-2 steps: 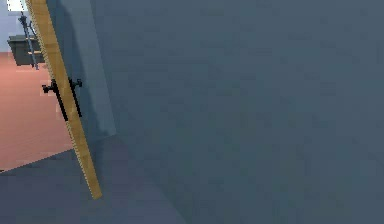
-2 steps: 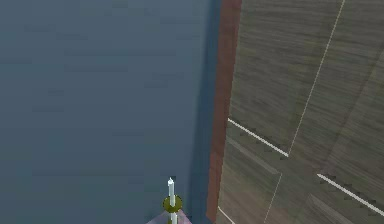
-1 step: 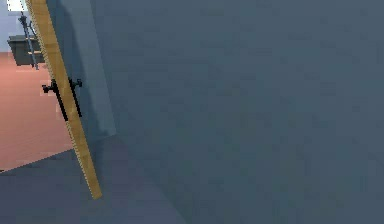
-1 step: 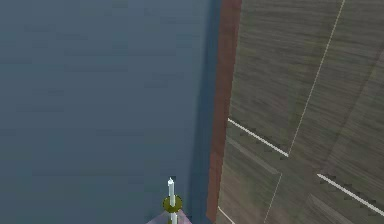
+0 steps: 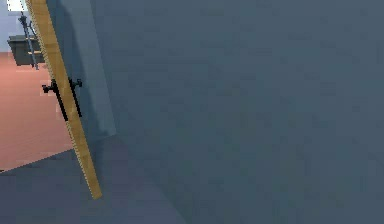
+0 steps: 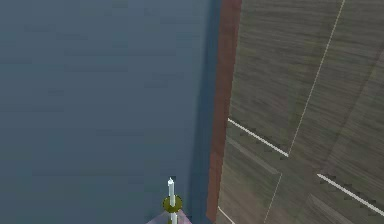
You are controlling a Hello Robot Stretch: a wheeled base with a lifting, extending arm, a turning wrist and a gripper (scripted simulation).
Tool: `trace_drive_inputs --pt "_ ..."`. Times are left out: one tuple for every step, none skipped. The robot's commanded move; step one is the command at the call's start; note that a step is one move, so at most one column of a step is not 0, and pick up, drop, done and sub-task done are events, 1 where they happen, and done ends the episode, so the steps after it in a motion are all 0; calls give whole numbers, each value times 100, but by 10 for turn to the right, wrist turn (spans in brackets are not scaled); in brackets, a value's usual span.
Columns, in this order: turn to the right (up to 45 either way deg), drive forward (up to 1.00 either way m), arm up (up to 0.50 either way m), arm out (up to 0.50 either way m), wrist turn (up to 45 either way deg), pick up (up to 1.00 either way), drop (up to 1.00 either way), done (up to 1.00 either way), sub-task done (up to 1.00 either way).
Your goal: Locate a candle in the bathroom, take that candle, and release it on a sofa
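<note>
A: Nearest to us, at the arm side view's bottom edge, is a candle-like white stick (image 6: 171, 187). It stands upright on an olive-yellow knob (image 6: 172, 203). We can't tell what it rests on.

B: What's around it?

A: A blue-grey wall (image 6: 100, 100) takes the left half, behind the stick. A reddish-brown strip (image 6: 226, 100) runs up the picture just right of the stick. Right of the strip is a panelled wooden door, crossed by thin pale lines (image 6: 258, 138).

B: Pincer state?

A: We can't tell whether it's apart, together or clamped on anything.

B: And the forward view?

A: A wooden door (image 5: 50, 50) stands edge-on toward us at the left, with black handles (image 5: 50, 89) sticking out on both faces about halfway up. Right of the door we have another blue-grey wall (image 5: 250, 100), close up. Left of the door there's reddish floor (image 5: 25, 120). Far back on it, in the top left corner, sits a grey boxy piece of furniture (image 5: 22, 45), right at the door's edge in the picture.
</note>
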Motion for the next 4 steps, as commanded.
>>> trace_drive_inputs --pt "0 0 0 18 0 0 0 0 0" --pt "0 0 0 0 450 0 0 0 0" --pt "0 0 0 0 450 0 0 0 0" --pt "0 0 0 0 450 0 0 0 0"
